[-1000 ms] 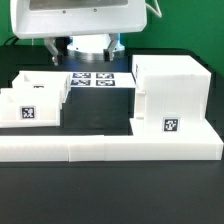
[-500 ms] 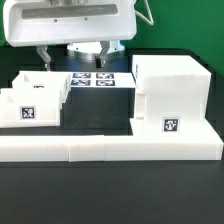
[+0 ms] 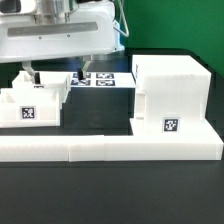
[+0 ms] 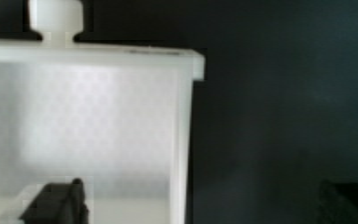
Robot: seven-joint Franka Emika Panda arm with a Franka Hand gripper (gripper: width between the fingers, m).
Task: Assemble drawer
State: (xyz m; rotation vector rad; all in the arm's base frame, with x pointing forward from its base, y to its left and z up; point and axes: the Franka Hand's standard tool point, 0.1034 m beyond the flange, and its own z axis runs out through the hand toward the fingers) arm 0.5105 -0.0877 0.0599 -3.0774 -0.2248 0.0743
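Drawer tray [image 3: 30, 108] sits on the table [image 3: 110, 190] at the exterior view's left, well apart from the housing [image 3: 170, 95] at its right, and lies directly below the claw [image 3: 55, 76]. The arm reaches down from above with the claw pointing at the table. Its fingers [image 4: 55, 200] are spread wide and hold nothing, one over the tray, the other out past its side wall.

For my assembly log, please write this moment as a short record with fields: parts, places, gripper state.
housing: drawer housing, upright, exterior view's right
trays: smaller trays, exterior view's left, outside the housing
gripper: gripper open, holding nothing, over a tray
knob: round knob on that tray, not gripped
board: marker board flat, behind, between housing and trays
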